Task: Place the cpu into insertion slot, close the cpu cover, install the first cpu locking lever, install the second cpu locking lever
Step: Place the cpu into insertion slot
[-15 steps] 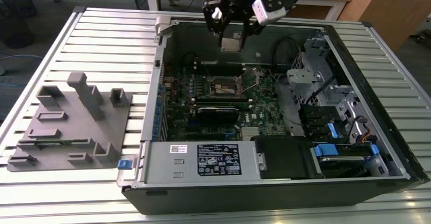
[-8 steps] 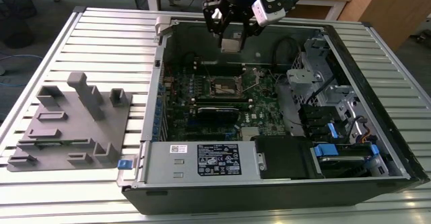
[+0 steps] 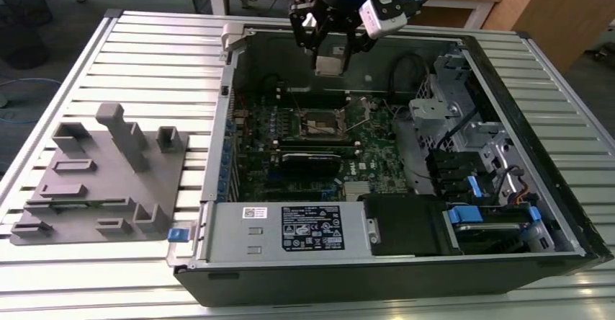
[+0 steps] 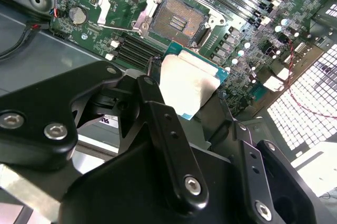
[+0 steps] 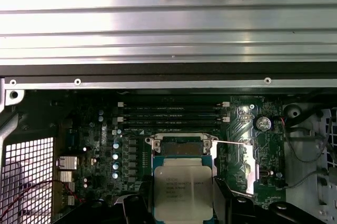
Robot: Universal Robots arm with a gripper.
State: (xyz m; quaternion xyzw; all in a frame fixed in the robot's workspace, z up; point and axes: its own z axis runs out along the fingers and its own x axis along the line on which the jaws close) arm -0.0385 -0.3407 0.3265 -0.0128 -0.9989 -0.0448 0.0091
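Gripper (image 3: 330, 57) fingers (image 5: 138, 211) pinch cpu (image 5: 183, 190) by opposite edges, top centre of exterior view, clear of insertion slot (image 3: 320, 123) mid-frame. Cpu likely light, stiff, fragile underneath; hold edges only.

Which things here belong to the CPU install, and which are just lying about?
Job in hand:
- cpu, gripped in the hand
- insertion slot, empty
- cpu cover

Lying about:
- grey fixture block
- memory slots
- power supply
- coin cell
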